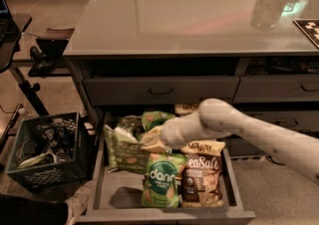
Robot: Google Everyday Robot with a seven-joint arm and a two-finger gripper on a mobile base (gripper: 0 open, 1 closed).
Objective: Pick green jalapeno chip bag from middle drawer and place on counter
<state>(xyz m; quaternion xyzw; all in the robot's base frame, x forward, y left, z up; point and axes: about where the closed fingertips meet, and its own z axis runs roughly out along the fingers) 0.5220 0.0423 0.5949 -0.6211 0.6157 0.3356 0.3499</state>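
My end effector (pixel 151 142) hung low inside the open dark grey metal middle drawer (pixel 117 196), against the upper right edge of the olive-green jalapeno chip bag (pixel 127 157). The bag was at the drawer's left, beside a bright green "dang" bag (pixel 162 181). I could not tell my gripper's grip state.

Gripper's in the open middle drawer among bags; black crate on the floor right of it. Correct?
No. The camera view shows the black crate left of the middle drawer, not right. The gripper is in the open drawer among the bags.
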